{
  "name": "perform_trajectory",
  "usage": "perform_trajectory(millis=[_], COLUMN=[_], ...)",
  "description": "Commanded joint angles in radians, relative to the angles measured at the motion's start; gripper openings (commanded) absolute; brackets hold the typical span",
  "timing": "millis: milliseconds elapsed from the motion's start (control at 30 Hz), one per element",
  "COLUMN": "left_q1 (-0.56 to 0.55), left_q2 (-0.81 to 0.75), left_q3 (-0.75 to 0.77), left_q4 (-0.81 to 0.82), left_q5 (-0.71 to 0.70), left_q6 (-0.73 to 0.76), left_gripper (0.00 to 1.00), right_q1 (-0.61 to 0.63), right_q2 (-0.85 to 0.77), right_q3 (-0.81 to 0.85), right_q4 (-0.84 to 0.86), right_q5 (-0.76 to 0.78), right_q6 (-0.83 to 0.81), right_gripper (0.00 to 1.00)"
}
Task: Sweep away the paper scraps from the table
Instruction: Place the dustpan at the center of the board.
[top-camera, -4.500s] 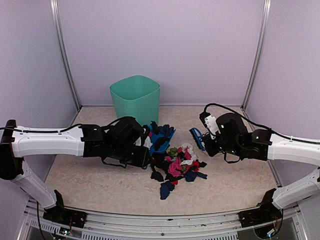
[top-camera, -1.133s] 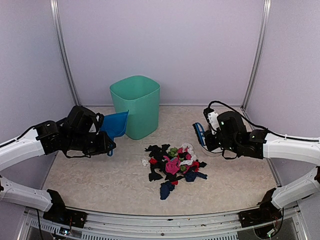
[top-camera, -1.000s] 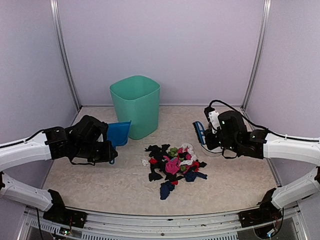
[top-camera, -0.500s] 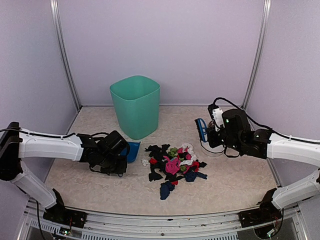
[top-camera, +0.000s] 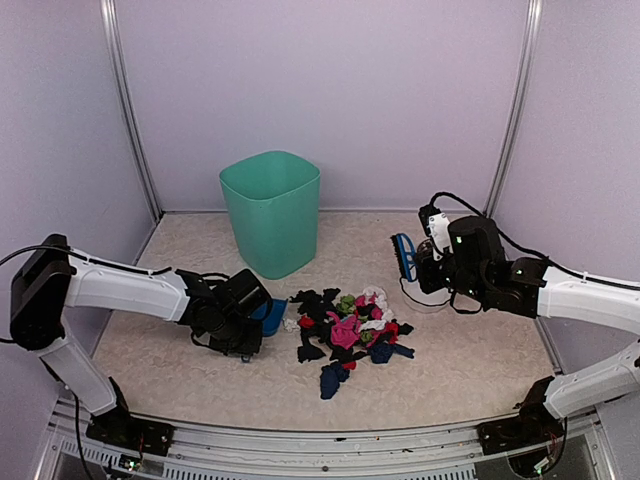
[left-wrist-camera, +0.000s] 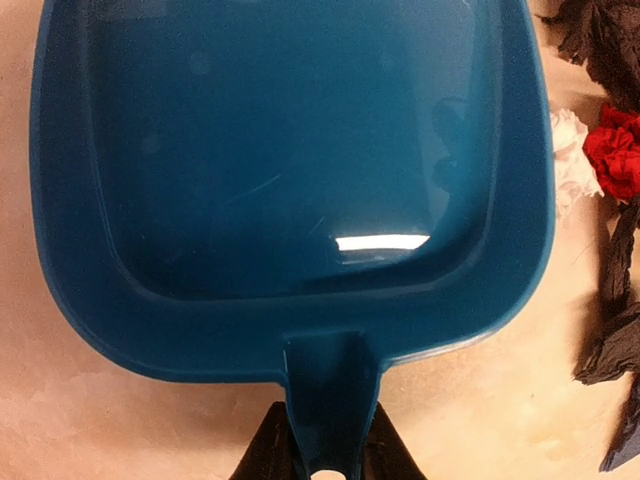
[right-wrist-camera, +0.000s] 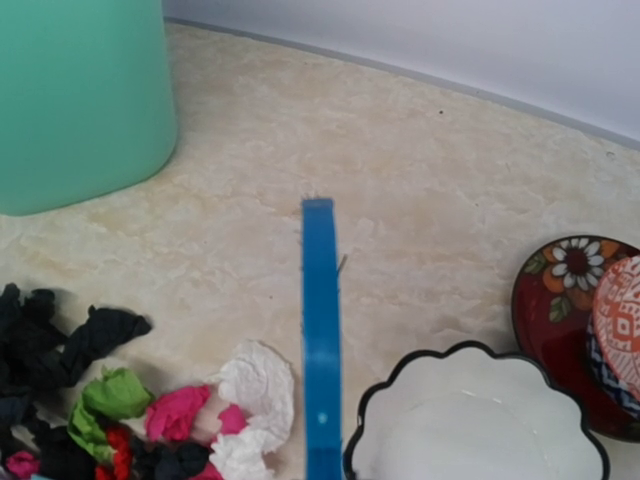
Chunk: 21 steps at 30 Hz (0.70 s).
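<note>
The paper scraps (top-camera: 347, 335) lie in a mixed black, pink, red, white and green heap in the middle of the table (top-camera: 180, 372). My left gripper (top-camera: 243, 328) is shut on the handle of a blue dustpan (top-camera: 268, 315), which lies low on the table just left of the heap. In the left wrist view the empty dustpan (left-wrist-camera: 290, 170) fills the frame, with red and white scraps (left-wrist-camera: 612, 158) past its right rim. My right gripper (top-camera: 422, 268) holds a blue brush (top-camera: 404, 255) above the heap's far right. The brush (right-wrist-camera: 322, 340) shows edge-on; its fingers are hidden.
A green bin (top-camera: 272, 210) stands behind the heap on the left. A white bowl with a black scalloped rim (right-wrist-camera: 480, 425) and a red flowered bowl (right-wrist-camera: 560, 290) sit close to the right of the brush. Purple walls close in the back and both sides.
The left arm has carried the dustpan from up beside the bin down to the table at the heap's left edge. The right arm with the brush has drifted slightly back and right.
</note>
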Motion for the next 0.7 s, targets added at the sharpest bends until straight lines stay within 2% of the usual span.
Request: perform_trajectory(millis=[0, 133, 333, 467, 667], left_q1=[-0.008, -0.008, -0.047, -0.104, -0.181], left_q2=[0.002, -0.029, -0.107, -0.143, -0.137], left_q3=[0.032, 0.024, -0.039, -0.089, -0.164], left_q4=[-0.025, -0.03, 0.02, 0.089, 0.173], left_q5=[-0.013, -0.022, -0.064, -0.122, -0.292], left_q6=[0.012, -0.001, -0.07, -0.122, -0.189], left_gripper=[0.24, 0.4, 0.59, 0.67, 0.68], right_q1=[-0.01, -0.01, -0.01, -0.01, -0.01], right_q2=[-0.015, -0.016, -0.022, -0.027, -0.043], right_q3=[-0.007, -0.009, -0.018, -0.025, -0.034], right_q4=[0.005, 0.008, 0.009, 0.012, 0.006], right_q5=[0.0, -0.003, -0.012, -0.026, -0.049], right_q6=[0.013, 0.014, 0.019, 0.021, 0.023], right_gripper=[0.0, 0.0, 0.0, 0.0, 0.0])
